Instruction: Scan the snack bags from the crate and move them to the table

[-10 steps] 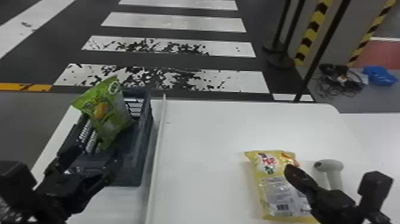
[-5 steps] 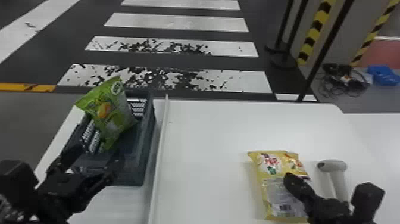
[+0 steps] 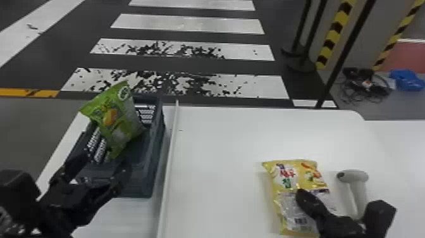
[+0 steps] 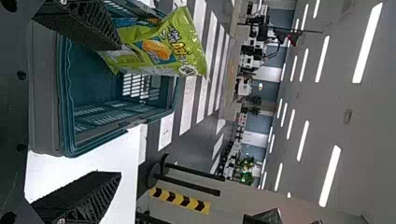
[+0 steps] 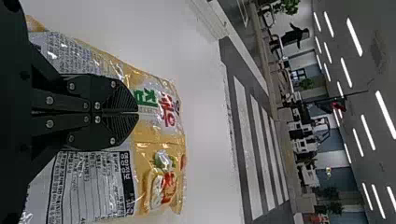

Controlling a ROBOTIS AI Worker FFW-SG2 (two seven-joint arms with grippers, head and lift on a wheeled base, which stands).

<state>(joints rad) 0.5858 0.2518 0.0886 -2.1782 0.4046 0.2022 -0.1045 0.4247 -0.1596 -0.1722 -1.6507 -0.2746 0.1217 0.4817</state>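
Gripper on the right arm, fingers together and pointing far, has come down over the yellow bag lying on the table left of the scanner, probably to handle it next, while the left gripper, fingers apart, points towards the green bag leaning in the crate.

noted glossy, crinkled plastic film on yellow bag and green bag. smooth, matt-looking plastic on crate and scanner. smooth white finish on table. matt black with ridged faces, shiny metal screws on right gripper.
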